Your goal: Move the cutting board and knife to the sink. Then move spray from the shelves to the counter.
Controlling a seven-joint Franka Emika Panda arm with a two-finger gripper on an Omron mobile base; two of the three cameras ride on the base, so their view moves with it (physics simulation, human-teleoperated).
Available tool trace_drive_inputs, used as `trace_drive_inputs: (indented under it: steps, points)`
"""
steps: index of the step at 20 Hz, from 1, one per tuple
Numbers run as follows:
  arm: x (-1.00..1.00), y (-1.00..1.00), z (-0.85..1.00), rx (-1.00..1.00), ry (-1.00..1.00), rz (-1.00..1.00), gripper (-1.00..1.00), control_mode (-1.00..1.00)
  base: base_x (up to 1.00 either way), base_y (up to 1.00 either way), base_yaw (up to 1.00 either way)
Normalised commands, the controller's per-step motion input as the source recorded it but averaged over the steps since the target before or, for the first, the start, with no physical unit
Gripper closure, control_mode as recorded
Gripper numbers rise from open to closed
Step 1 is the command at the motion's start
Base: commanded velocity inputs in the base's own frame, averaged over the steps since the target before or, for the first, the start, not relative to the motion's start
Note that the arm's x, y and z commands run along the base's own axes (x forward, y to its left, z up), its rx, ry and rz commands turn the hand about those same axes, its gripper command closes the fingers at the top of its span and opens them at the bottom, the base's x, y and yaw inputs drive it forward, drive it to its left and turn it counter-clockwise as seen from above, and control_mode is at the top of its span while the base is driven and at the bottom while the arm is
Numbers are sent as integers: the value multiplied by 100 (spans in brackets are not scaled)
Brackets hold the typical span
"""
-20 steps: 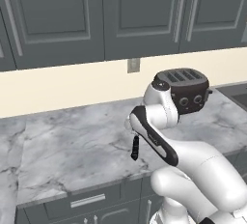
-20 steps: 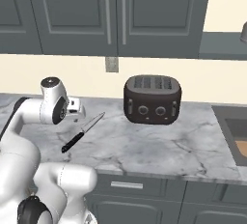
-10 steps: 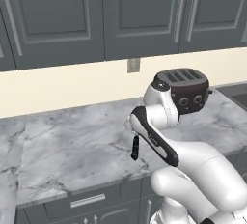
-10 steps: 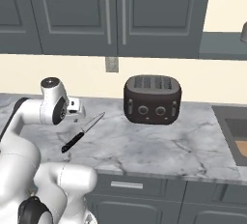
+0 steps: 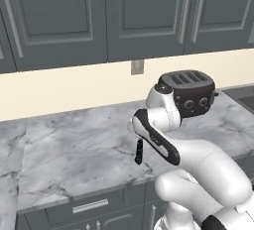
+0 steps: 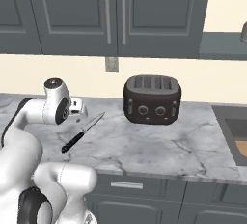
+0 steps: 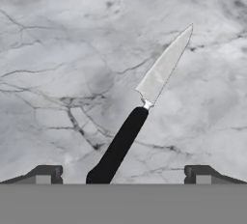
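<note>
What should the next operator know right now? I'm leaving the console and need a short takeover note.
Gripper: open, hovering over the knife, its tips either side of the black handle, nothing held.
Knife: flat on the counter, left of the toaster.
Sink: at the counter's right end; a light-brown thing lies in it, likely the cutting board.
Done: board, apparently.
Left: grasp the knife, carry it to the sink, then bring the spray from the shelves to the counter.
</note>
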Motion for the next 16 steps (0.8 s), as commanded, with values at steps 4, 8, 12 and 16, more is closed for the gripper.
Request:
trace_drive_inputs:
  steps: [4,8,12,16]
  points:
    - [41,3,-21,0,9,-18,-100,-100,0,0,0]
    - [7,8,-22,0,22,-24,-100,-100,0,0,0]
    - [-1,2,-24,4,22,-23,-100,-100,0,0,0]
    - [-9,2,-29,5,14,-11,-100,-100,0,0,0]
